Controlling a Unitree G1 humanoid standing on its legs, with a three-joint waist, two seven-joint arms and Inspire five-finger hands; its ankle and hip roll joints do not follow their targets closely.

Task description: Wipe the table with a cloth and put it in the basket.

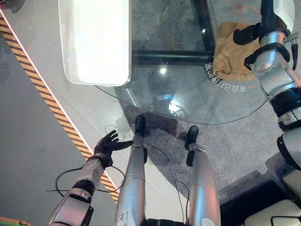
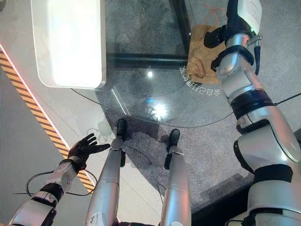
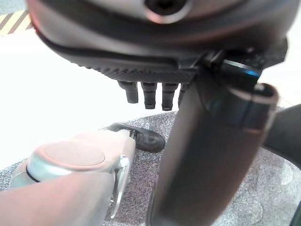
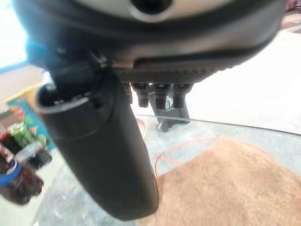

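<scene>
nearest us, our left hand (image 1: 107,143) hangs low at our side over the pale floor (image 1: 47,141) beside a yellow-and-black striped floor tape (image 1: 51,101), its fingers spread and relaxed, holding nothing. farther out stands the round clear glass table (image 1: 188,101), and the crumpled tan cloth (image 1: 228,56) lies near its right edge, just beyond some white lettering (image 1: 225,81) printed on the glass. our right hand (image 2: 214,37) reaches over that cloth; in the right wrist view its fingers (image 4: 157,96) look straight and unclenched above the tan pile, not grasping it. on the table's left side sits a white rounded rectangular tray (image 1: 96,40). we judge the wiping step is in hand; next we should press the palm flat on the cloth and sweep it across the glass.
</scene>
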